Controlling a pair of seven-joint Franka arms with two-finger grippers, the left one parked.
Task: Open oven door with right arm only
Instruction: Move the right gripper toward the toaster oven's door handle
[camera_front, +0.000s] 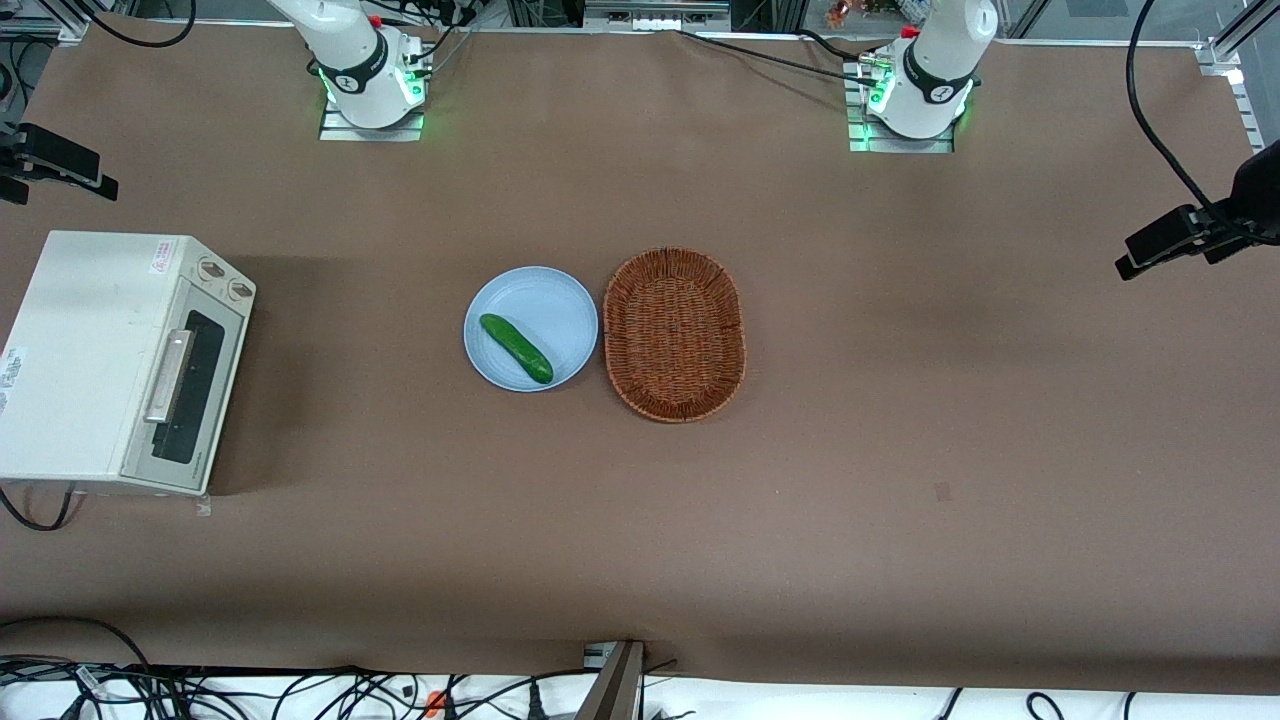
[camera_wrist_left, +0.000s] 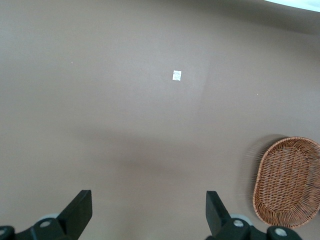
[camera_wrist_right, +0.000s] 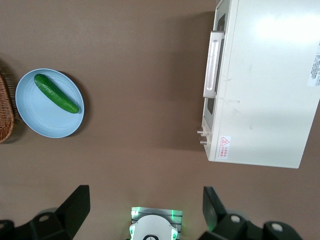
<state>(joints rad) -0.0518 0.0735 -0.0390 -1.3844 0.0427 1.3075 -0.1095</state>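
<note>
While the door (camera_front: 192, 385) sits shut against the oven (camera_front: 95, 355), no contact has been made: step in hand reads as pre-approach.

Front view, scanning across from the working arm's end:
- Oven at the table's working-arm end, door facing the table middle, bar handle (camera_front: 168, 377) along the door's upper edge, two knobs (camera_front: 225, 279) beside the door on the side farther from the front camera.
- Plate (camera_front: 560, 300) with cucumber (camera_front: 516, 348) on it, near table centre.
- Wicker basket (camera_front: 675, 333) just beside the plate, toward the parked arm's end.

Right arm (camera_front: 345, 45): base, lower link and gripper visible in front view. Gripper (camera_wrist_right: 144, 210) held high above the table, looking down on the oven; fingers (camera_wrist_right: 75, 205) spread wide, nothing between them.

Judgement: task not started. Next move calls for lowering toward the handle (camera_wrist_right: 213, 65), aligning the fingers across the bar, closing on it, then pulling outward and down along the hinge arc. Risk: oven may slide if the pull is too flat.
</note>
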